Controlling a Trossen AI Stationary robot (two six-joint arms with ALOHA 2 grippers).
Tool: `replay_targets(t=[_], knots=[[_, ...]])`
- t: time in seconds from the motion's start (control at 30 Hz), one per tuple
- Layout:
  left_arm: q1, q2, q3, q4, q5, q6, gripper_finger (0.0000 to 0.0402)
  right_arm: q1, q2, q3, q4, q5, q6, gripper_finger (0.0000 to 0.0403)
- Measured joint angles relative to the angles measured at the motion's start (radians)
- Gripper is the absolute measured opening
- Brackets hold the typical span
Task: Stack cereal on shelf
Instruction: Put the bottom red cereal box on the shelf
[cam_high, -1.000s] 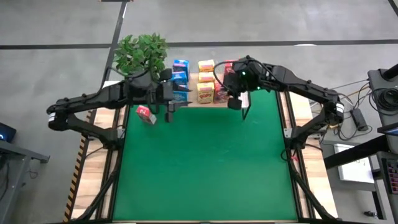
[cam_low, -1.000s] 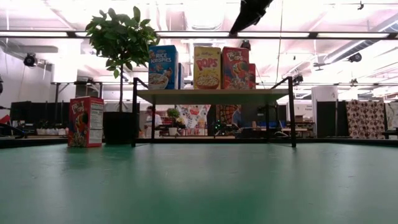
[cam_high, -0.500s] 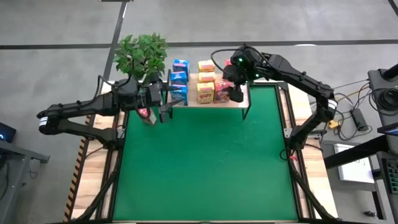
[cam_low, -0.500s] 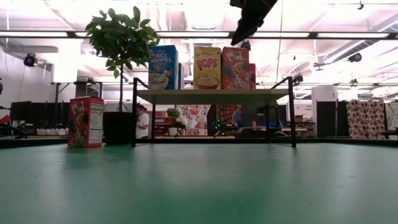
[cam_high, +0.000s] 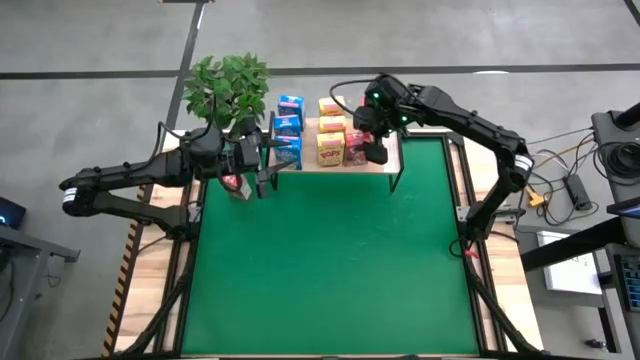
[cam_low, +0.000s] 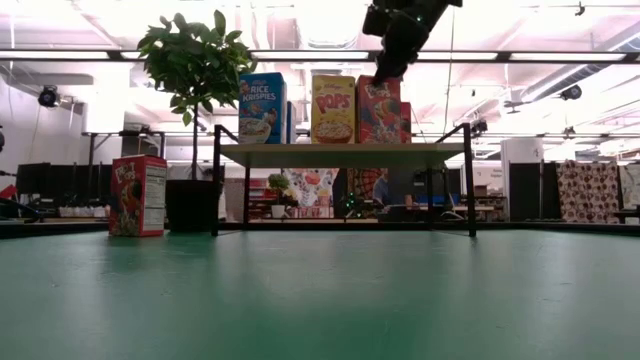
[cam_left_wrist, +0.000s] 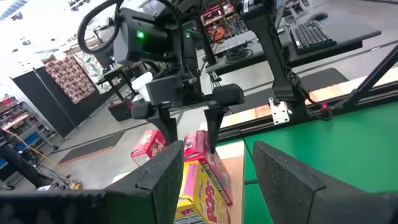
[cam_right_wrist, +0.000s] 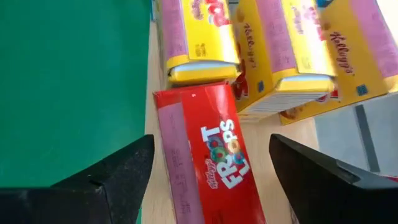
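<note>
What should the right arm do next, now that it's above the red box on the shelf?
Probably close on the red box. The right gripper is open, its fingers either side of the red box on the shelf, not clamping it. One more red box stands on the mat by the left gripper.

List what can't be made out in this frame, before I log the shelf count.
- Box count on the shelf: low view shows only the front row; high view has the right gripper covering the red boxes.
- Red box on the mat: in the high view the left gripper partly hides it.
- Left gripper contact: none visible in the left wrist view; its fingers frame the yellow Pops box and a red box on the shelf.
- Print on the blue boxes: too small in the high view.
</note>
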Motion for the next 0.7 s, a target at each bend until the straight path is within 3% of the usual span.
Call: replay_targets(t=[0.1, 0.7], knots=[[0.000, 0.000, 0.000, 0.000, 0.000, 0.000, 0.0176, 0.001, 0.007, 0.000, -0.017, -0.038, -0.009, 0.0297], [0.000, 0.001, 0.000, -0.008, 0.000, -0.002, 0.0176, 0.001, 0.006, -0.001, -0.011, -0.039, -0.004, 0.0199]])
